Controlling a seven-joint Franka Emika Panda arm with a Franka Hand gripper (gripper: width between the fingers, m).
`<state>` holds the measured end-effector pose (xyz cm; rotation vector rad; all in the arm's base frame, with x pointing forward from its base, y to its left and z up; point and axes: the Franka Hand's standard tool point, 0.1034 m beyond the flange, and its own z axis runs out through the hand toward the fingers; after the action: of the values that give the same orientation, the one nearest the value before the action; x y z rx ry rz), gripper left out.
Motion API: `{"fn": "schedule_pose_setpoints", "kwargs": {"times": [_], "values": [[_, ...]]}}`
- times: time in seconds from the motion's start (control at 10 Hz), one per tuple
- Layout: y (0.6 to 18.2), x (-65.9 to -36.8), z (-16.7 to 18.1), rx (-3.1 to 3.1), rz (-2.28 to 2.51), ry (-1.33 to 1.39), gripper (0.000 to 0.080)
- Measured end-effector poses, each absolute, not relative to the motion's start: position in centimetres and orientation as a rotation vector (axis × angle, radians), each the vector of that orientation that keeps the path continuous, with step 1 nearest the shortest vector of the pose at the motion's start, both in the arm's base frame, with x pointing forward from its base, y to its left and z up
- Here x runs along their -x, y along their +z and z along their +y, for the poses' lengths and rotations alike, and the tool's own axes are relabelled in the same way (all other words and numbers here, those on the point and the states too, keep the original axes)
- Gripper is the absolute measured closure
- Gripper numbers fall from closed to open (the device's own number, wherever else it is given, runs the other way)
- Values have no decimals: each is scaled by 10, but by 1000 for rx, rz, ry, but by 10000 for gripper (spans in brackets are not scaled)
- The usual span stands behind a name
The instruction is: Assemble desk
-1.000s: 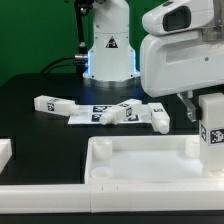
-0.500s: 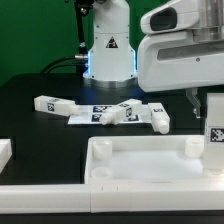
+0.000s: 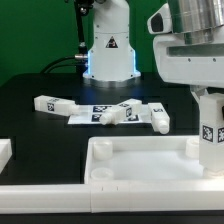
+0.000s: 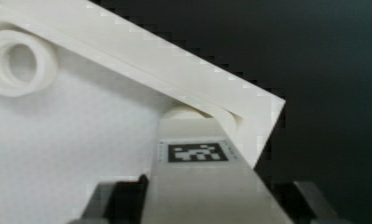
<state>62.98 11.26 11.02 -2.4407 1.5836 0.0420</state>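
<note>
The desk's white tabletop (image 3: 140,160) lies rim up near the front, a round socket (image 4: 14,65) in its corner. A white square leg (image 3: 209,135) with a black-and-white tag (image 4: 197,153) stands upright at the tabletop's corner on the exterior view's right. My gripper (image 3: 207,97) is shut on its upper part. In the wrist view the gripper (image 4: 209,208) flanks the leg (image 4: 209,185) with dark fingers (image 4: 115,202) on both sides, and the leg's lower end meets the raised rim corner. Three more legs (image 3: 52,103) (image 3: 112,116) (image 3: 157,119) lie behind.
The marker board (image 3: 85,118) lies on the black table under two of the loose legs. The arm's white base (image 3: 108,55) stands at the back. A white block (image 3: 5,152) sits at the left edge and a white ledge (image 3: 40,190) runs along the front.
The jaws have closed in on the upright leg. The arm's white body above it has turned. The leg stays at the tabletop's corner.
</note>
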Motion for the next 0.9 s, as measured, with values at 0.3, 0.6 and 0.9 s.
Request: {"fn": "schedule_pose_setpoints", "kwargs": {"times": [0.3, 0.6, 0.9], "values": [[110, -630, 115, 2270, 1799, 82, 509], [110, -632, 113, 2166, 1862, 89, 509], [115, -637, 112, 2577, 1310, -29, 263]]}}
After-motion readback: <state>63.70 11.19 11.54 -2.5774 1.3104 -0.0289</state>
